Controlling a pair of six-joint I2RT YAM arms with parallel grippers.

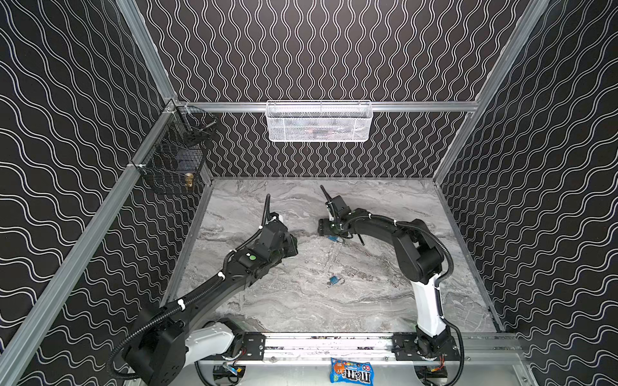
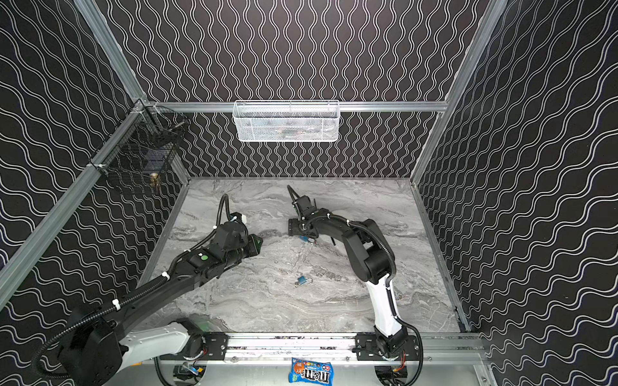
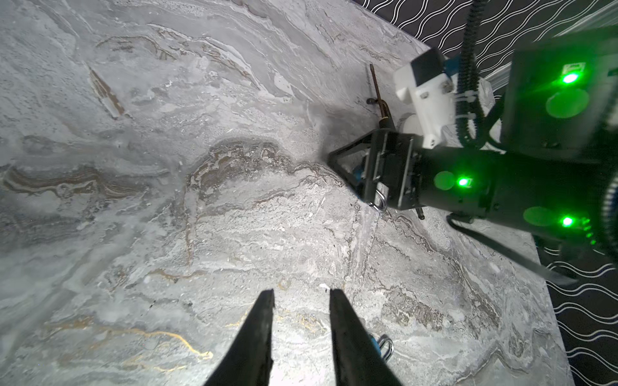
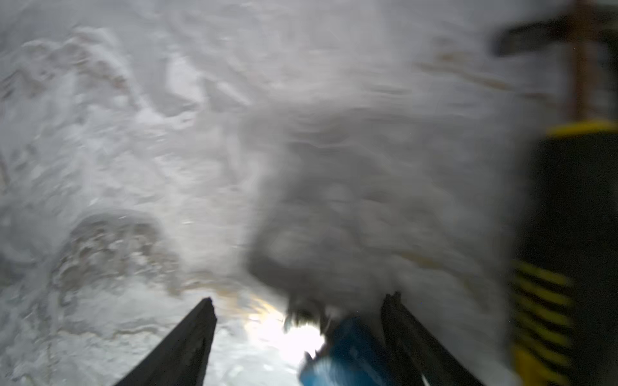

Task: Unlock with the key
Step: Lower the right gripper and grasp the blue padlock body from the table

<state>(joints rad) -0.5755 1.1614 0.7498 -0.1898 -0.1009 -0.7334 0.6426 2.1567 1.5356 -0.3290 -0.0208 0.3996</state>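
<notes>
Two small blue padlocks lie on the marble table [image 1: 384, 300]. One padlock [image 1: 335, 280] [image 2: 303, 280] sits alone in the middle, its shackle to the right; a small grey bit sticks out of its other end, too small to name as the key. The second padlock [image 1: 334, 239] [image 4: 351, 351] lies under my right gripper [image 1: 329, 234] [image 4: 299, 298], blurred, close to one finger, the other finger well apart; the jaws are open. My left gripper [image 1: 294, 245] [image 3: 301, 290] hovers to the left, open and empty, with a padlock [image 3: 381, 346] peeking out beside one finger.
A white mesh basket [image 1: 319, 122] hangs on the back wall. A black wire basket [image 1: 174, 160] hangs in the left corner. A candy bag [image 1: 351, 371] lies in front of the rail. A thin dark stick [image 1: 360, 239] lies beside the right arm.
</notes>
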